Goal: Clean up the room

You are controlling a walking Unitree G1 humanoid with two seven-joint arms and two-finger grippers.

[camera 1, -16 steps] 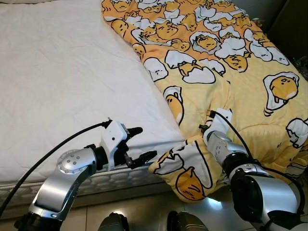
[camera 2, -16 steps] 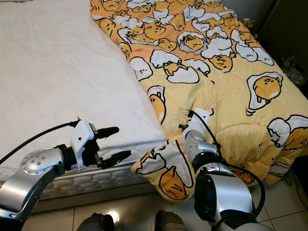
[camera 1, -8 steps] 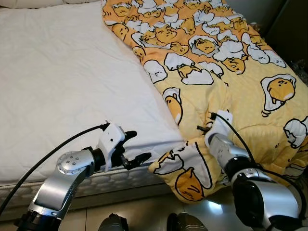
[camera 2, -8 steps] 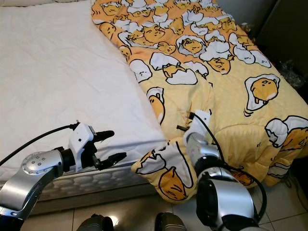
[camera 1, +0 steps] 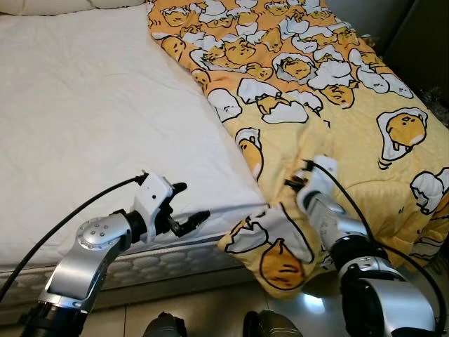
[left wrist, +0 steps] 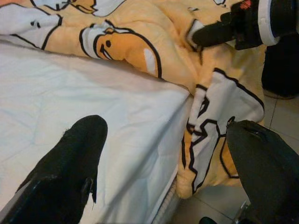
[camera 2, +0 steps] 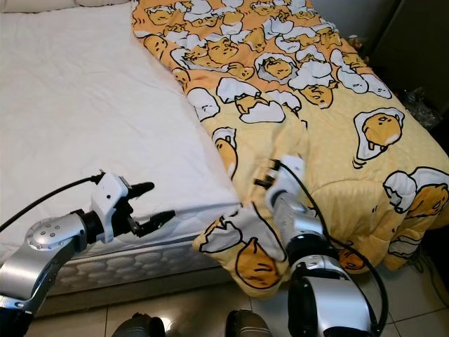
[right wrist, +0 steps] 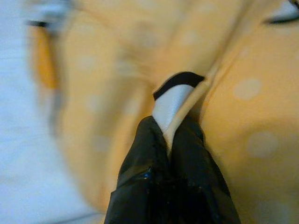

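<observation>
The bare white quilted mattress (camera 1: 91, 119) takes up the left part of the scene. At its near edge hovers the left gripper (camera 1: 184, 208), its two long black fingers (left wrist: 74, 158) spread wide with nothing between them. It points toward the hanging corner of the comforter, close beside it but not touching — placed, I judge, to take hold of that corner as a second grip.

Further right, the yellow comforter printed with cartoon fried eggs (camera 1: 330, 91) lies bunched along the right half of the bed, leaving the left half uncovered. Its near corner (camera 1: 273, 246) droops over the mattress edge toward the tiled floor (camera 2: 196, 316).

Just beside that corner the right gripper (right wrist: 170, 135) is buried in the cloth; its wrist view shows both fingers pressed together on a thin fold of the fabric at a piped seam. Pinching a seam gives a firm purchase, likely for dragging the cover across the bed.

No bin, basket or other container can be seen — the mattress itself is what the comforter has to cover.
</observation>
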